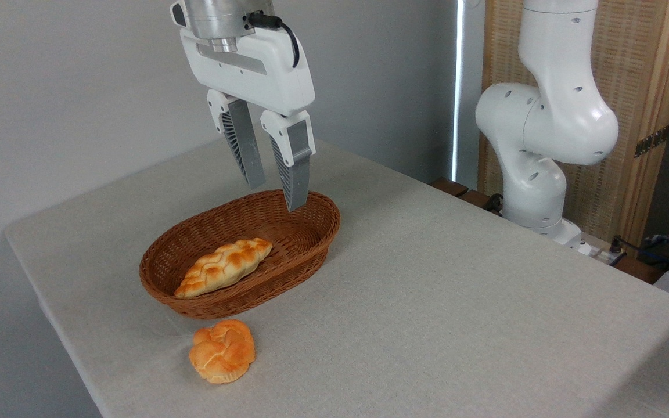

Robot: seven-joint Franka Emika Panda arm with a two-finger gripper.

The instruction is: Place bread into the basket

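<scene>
Two grey ribbed fingers of the white robot gripper [276,186] hang spread apart and empty above the far end of the oval brown woven wicker basket [311,247]. Below the gripper, in the basket, lies a pale braided oblong loaf [224,267]. The small round orange-golden knotted bun [222,350] sits on the grey table [456,290] well below the gripper, just outside the basket's near rim.

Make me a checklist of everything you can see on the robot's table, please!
Surface: grey table, cloth-like top.
Job's things: round bun on the table just in front of the wicker basket, not inside.
Clutter: braided loaf lying in the basket.
Grippers: gripper open, empty, above the basket's far end.
Cables: black cable at the gripper's top.
Surroundings: robot arm base, wicker screen, grey wall.
</scene>
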